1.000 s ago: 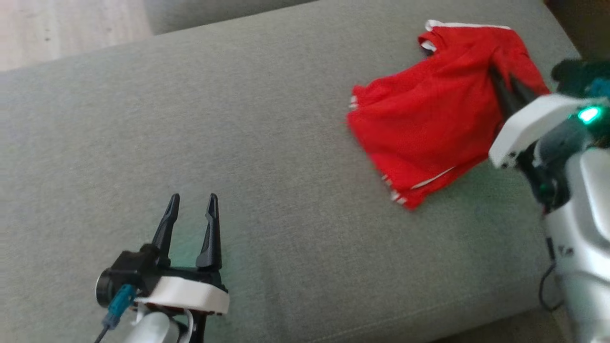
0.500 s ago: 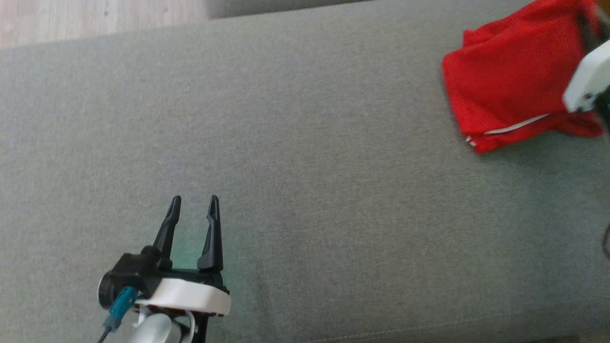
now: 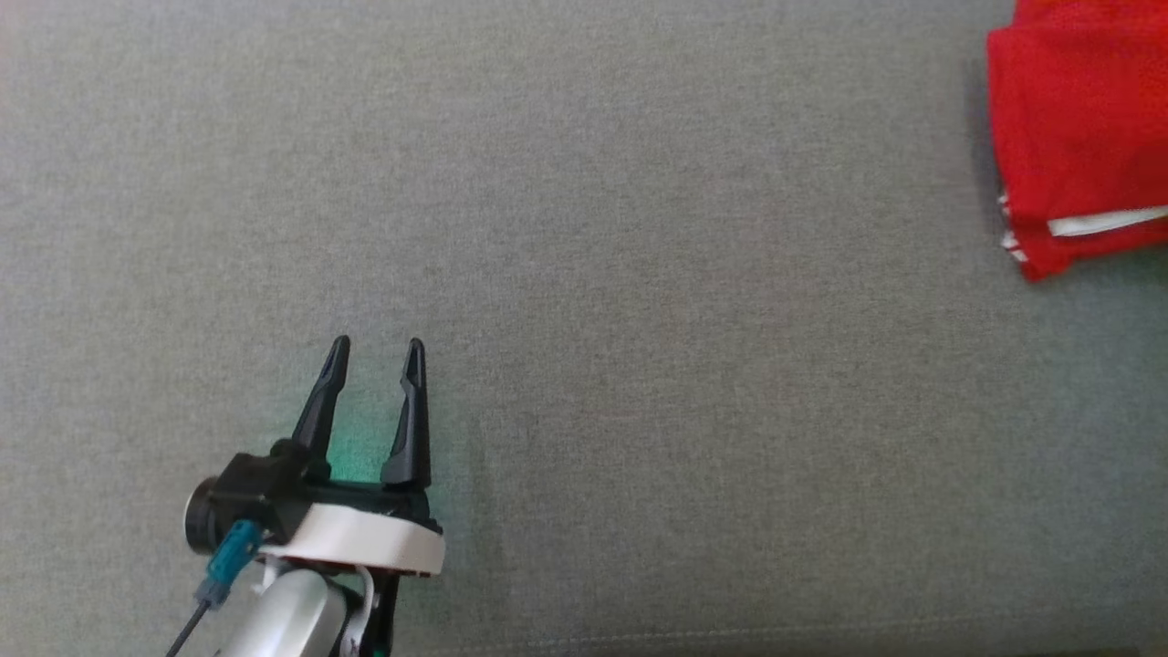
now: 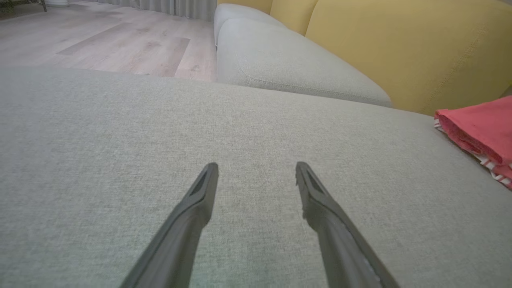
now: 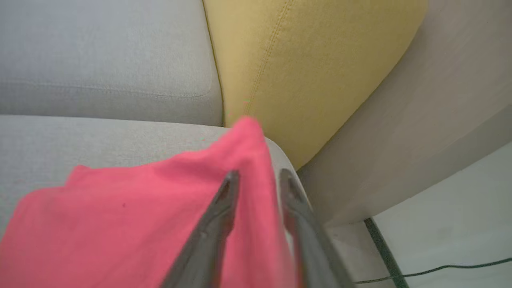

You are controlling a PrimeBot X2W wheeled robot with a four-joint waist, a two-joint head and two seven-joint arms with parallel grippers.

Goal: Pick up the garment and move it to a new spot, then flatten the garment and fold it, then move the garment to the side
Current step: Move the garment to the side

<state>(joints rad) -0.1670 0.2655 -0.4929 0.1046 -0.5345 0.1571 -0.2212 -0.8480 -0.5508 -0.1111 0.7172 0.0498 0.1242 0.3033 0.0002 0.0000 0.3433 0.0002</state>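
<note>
The last step, setting the folded garment [image 5: 120, 224] aside, is judged in hand: a ridge of it is seen between the part-spread fingers of the right gripper [image 5: 259, 173], though whether it is pinched cannot be told, and it lies well right of the spread, empty left gripper [image 3: 378, 342]. A clean release and withdrawal are called for next. No writing can be read

garment [image 3: 1077, 119]: matt cloth | seat [image 3: 584, 228]: rough woven fabric | floor [image 4: 100, 40]: probably wood

Grey seat cushion [image 3: 584, 228]; yellow backrest [image 4: 400, 48]; wooden floor [image 4: 100, 36].
</note>
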